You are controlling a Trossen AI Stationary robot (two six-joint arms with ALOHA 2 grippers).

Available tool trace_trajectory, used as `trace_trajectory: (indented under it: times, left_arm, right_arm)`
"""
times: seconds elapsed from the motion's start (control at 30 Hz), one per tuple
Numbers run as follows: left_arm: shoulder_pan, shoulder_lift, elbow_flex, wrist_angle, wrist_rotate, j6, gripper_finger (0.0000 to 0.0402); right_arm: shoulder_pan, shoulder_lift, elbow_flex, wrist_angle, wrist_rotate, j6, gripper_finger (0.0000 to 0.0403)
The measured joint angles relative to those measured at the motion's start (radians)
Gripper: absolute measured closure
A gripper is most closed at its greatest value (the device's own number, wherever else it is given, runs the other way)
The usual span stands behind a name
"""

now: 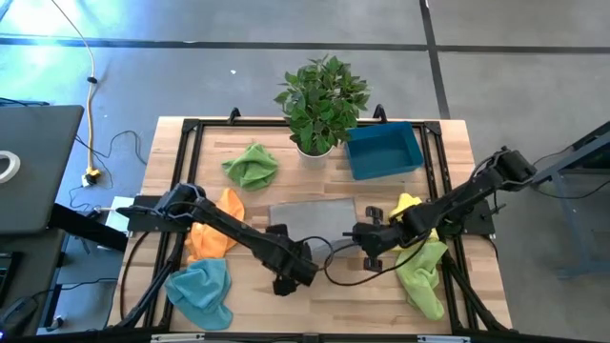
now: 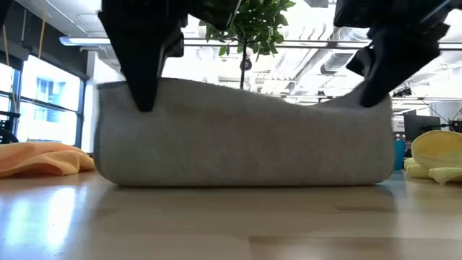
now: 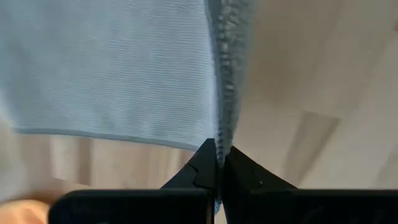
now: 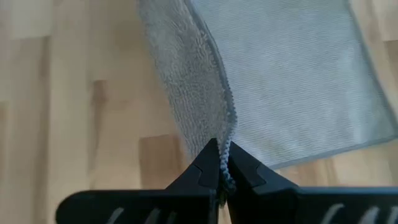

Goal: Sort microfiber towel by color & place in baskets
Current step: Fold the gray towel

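No writing can be read anywhere. The left claw (image 3: 217,163) and right claw (image 4: 219,163) each pinch an edge of the grey towel (image 1: 313,218), clamped tight on it; it lies folded at the middle of the wooden surface (image 1: 381,291), its fold resting on the wood. The blue basket (image 1: 384,151) sits at the far right corner, beside a potted plant (image 1: 320,100). Green, orange, teal and yellow towels lie around. Beyond are ceiling lights and windows.

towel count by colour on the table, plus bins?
Grey microfiber towel: 1
Dark green towel: 1
Lime green towel: 1
Orange towel: 1
Light blue towel: 1
Yellow towel: 1
Teal-blue plastic bin: 1
Total: 6 towels, 1 bin
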Motion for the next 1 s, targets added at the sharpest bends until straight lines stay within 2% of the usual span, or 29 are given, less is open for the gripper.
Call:
trace_trajectory:
  times: [0.2, 0.5, 0.77, 1.0]
  left_arm:
    - [0.058, 0.000, 0.000, -0.055, -0.117, 0.069, 0.0401]
    - [0.168, 0.000, 0.000, -0.104, -0.141, 0.199, 0.0401]
    - [0.252, 0.000, 0.000, -0.097, -0.180, 0.210, 0.0401]
    - [0.292, 0.001, -0.048, -0.090, -0.159, 0.217, 0.0401]
  right_arm:
    - [-0.051, 0.000, 0.000, -0.005, 0.076, -0.014, 0.0403]
    - [-0.161, 0.000, 0.000, -0.001, 0.125, -0.108, 0.0403]
    - [-0.262, 0.015, 0.000, 0.001, 0.123, -0.133, 0.0403]
    - [-0.307, 0.030, 0.000, 0.027, 0.116, -0.158, 0.0402]
